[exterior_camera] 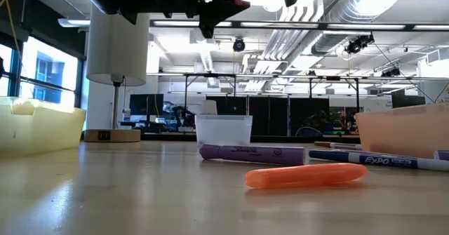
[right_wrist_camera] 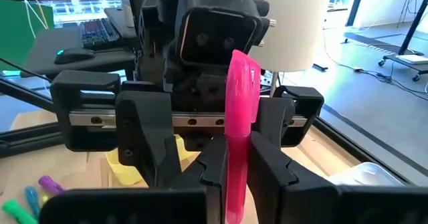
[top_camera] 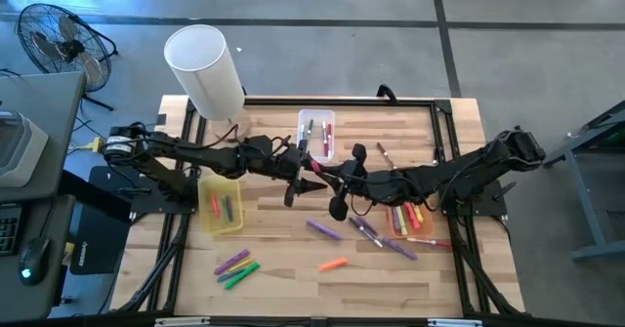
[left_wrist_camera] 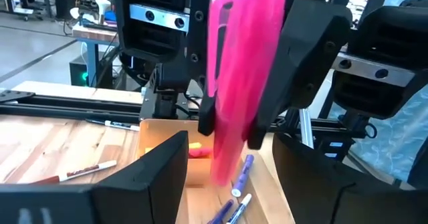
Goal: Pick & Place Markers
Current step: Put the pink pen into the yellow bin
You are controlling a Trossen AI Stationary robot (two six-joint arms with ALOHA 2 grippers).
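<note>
High above the table's middle my two grippers face each other. My right gripper [right_wrist_camera: 237,167] is shut on a pink marker [left_wrist_camera: 241,70]. My left gripper [left_wrist_camera: 227,154] stands open, one finger on either side of the marker's lower end, with a gap on both sides. Other markers lie loose on the wood: a purple one [top_camera: 323,229], an orange one [top_camera: 333,265], and a green and purple cluster [top_camera: 236,266]. More lie in the yellow bin [top_camera: 220,208], the clear bin [top_camera: 316,137] and the orange bin [top_camera: 410,220]. My right gripper pinches the pink marker's barrel [right_wrist_camera: 238,140] between its two fingers [right_wrist_camera: 274,170]. The fingers come about level from the table's right side and lie across the marker. The marker stands steeply, slightly tilted, lifted clear of the table.
A tall white cylinder [top_camera: 203,70] stands on a wooden base at the far left of the table. A black frame [top_camera: 342,101] runs along the far edge. Blue and purple markers [top_camera: 381,237] lie beside the orange bin.
</note>
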